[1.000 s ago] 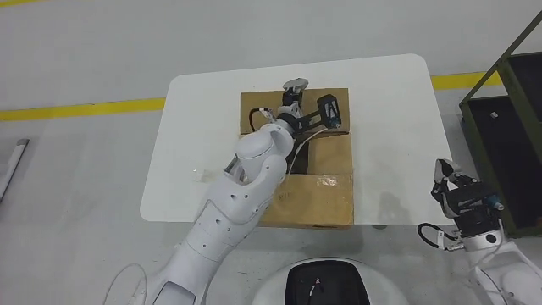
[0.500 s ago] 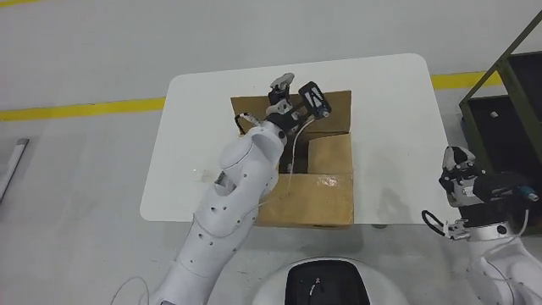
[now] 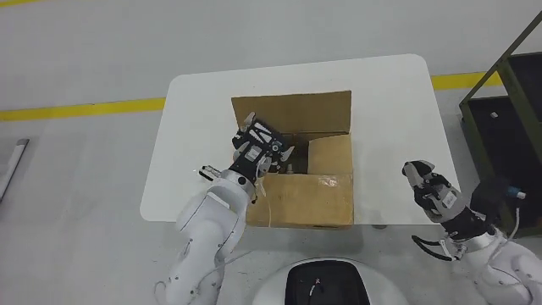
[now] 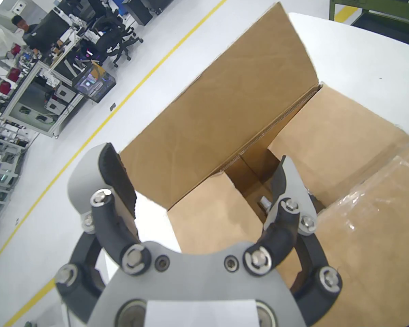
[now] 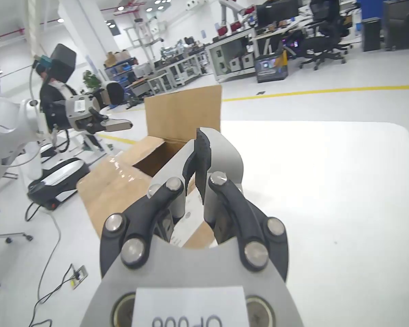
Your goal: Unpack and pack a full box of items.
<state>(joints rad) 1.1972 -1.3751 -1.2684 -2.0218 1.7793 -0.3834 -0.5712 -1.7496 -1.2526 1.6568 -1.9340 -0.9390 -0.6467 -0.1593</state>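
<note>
Left gripper (image 4: 194,161): wide open, empty, hanging over the cardboard box (image 3: 296,112). Right gripper (image 5: 200,148): pinched shut on nothing, by the table (image 3: 389,93) edge.

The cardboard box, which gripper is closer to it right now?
Left. The left gripper hangs over the box's left side; the right gripper sits well apart, by the table's right edge.

box (image 3: 309,199) open on top, far flap (image 3: 292,112) upright
</note>
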